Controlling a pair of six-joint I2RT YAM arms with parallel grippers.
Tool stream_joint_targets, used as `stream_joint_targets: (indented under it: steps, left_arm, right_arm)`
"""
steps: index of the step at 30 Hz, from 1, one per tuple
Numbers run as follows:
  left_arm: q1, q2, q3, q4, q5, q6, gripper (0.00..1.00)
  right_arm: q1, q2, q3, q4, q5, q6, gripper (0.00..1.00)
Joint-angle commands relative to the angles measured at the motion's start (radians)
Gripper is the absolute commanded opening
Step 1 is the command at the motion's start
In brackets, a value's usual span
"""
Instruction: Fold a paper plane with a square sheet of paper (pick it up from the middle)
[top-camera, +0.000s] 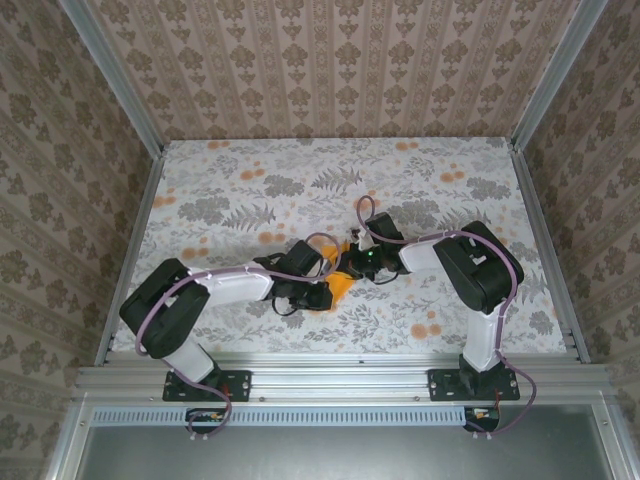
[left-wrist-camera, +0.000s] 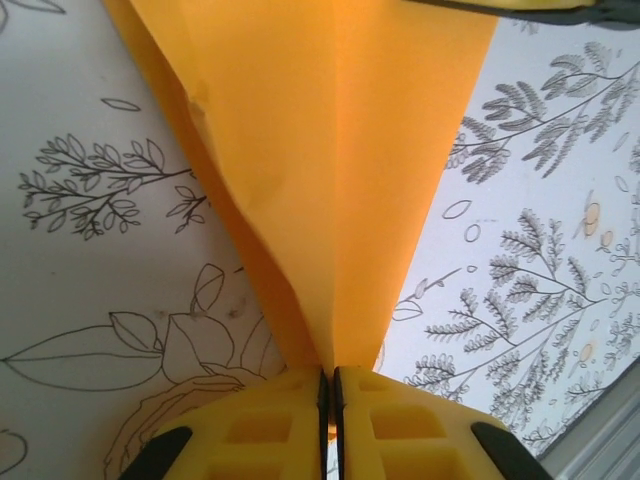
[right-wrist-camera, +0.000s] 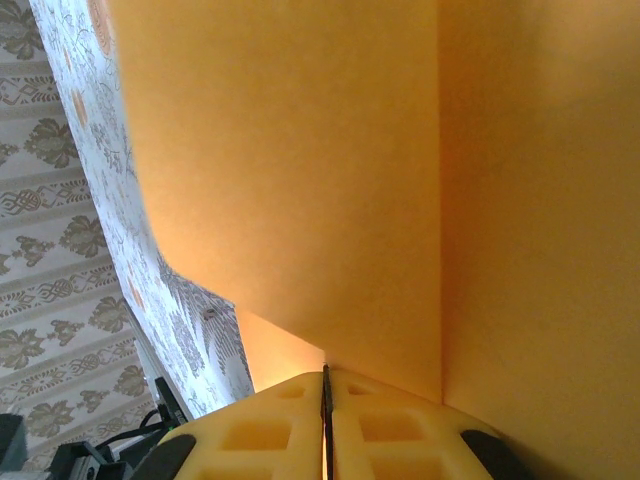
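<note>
The square sheet of paper is folded into a creased, bright orange paper plane (left-wrist-camera: 330, 150) that narrows to a point. My left gripper (left-wrist-camera: 330, 372) is shut on that narrow end, with the paper fanning out above the table. My right gripper (right-wrist-camera: 326, 372) is shut on another edge of the paper plane (right-wrist-camera: 300, 170), and a straight crease runs up the paper beside the jaws. From above, the two grippers meet at the table's middle: the left gripper (top-camera: 322, 290), the right gripper (top-camera: 352, 262), and a patch of the paper plane (top-camera: 341, 286) between and below them.
The floral-print tabletop (top-camera: 250, 190) stretches out around the arms. Patterned walls close off the back and both sides. A metal rail (top-camera: 330, 372) runs along the near edge by the arm bases.
</note>
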Motion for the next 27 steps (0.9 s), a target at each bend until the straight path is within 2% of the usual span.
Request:
stream_joint_targets:
  steps: [1, 27]
  left_arm:
    - [0.004, -0.046, -0.014, -0.017, 0.031, -0.020, 0.11]
    - [-0.006, 0.055, -0.076, 0.039, 0.101, 0.001, 0.07]
  right_arm:
    - [0.003, 0.019, -0.018, -0.065, 0.032, -0.017, 0.13]
    - [0.001, 0.012, -0.033, -0.076, 0.038, -0.032, 0.12]
